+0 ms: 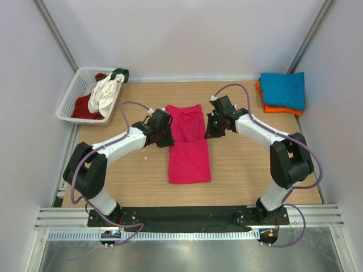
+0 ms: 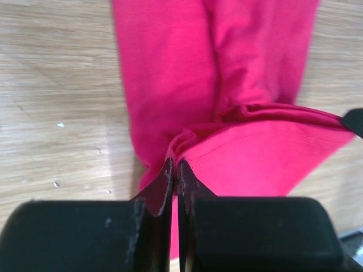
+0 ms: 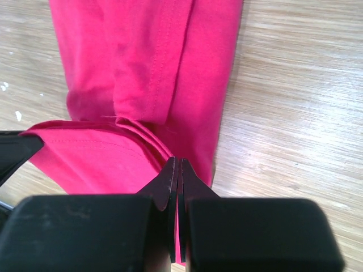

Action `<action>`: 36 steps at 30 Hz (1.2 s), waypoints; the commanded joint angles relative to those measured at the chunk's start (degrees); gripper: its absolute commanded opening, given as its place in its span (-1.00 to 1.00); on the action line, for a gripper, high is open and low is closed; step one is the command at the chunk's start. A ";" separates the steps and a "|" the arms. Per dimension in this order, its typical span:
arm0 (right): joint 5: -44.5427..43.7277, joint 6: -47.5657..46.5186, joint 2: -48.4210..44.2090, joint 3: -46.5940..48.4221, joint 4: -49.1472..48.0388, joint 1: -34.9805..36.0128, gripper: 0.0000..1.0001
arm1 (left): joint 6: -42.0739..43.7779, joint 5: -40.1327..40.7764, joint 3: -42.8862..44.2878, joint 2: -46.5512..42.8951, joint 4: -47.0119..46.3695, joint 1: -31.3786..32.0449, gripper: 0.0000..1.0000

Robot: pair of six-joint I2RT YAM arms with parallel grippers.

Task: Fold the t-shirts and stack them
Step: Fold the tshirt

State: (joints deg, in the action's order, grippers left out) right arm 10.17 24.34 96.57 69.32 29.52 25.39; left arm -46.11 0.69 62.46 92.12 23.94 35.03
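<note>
Magenta t-shirt [image 1: 189, 161] lay half-folded mid-frame, left tool [image 2: 174, 170] and right tool [image 3: 177, 167] each pinching it; two folded t-shirts [image 1: 282, 90] sat upper right, others [image 1: 105, 95] waited in the basket [image 1: 68, 103].

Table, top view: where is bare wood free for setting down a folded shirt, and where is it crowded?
Free: wood either side of the pink shirt nearer the bases, inside both arms. Crowded: the middle, where left gripper and right gripper pinch it; far corners hold basket and teal stack.
</note>
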 commanded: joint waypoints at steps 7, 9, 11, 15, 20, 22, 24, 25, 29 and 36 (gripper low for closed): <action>-1.30 -1.75 7.04 2.04 -0.51 -0.25 -0.73 | 1.37 4.14 0.91 6.93 -1.88 -0.05 -0.99; -1.39 -2.54 8.27 3.45 0.36 -0.34 -0.50 | 1.90 4.76 1.00 6.94 -2.14 -0.05 -0.83; -1.91 -3.15 8.80 5.47 0.89 -0.25 -0.18 | 2.86 5.37 1.61 6.41 -2.15 -0.05 -0.36; -3.84 -5.35 7.40 8.55 3.08 -0.34 0.08 | 5.93 7.74 4.16 4.83 1.01 -0.05 0.41; -5.51 -4.48 1.79 8.12 5.73 -0.69 0.46 | 4.02 5.39 2.42 -3.05 4.18 -0.05 0.75; -4.91 -2.82 -2.25 5.06 5.55 -0.69 0.49 | 1.04 3.45 -0.74 -5.62 3.92 0.04 0.78; -2.02 -1.41 -6.72 2.50 4.76 -0.60 0.48 | -0.90 0.90 -2.68 -9.66 3.48 0.48 0.78; -0.17 0.34 -8.23 -0.30 4.15 -0.60 0.41 | -2.48 0.02 -4.52 -11.07 3.39 1.18 0.75; 9.59 6.31 -15.09 -9.62 -2.87 0.27 0.14 | -7.14 -4.46 -8.39 -17.05 -2.56 4.16 0.60; 9.25 10.11 -18.26 -22.81 -10.51 2.82 -0.40 | -14.09 -3.15 -14.64 -17.06 -8.73 9.53 -0.25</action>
State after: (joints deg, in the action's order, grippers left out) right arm 17.98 31.07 79.37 49.71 24.45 27.27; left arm -55.86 -2.24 49.91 74.24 19.97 43.22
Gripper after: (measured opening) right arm 0.321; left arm 0.395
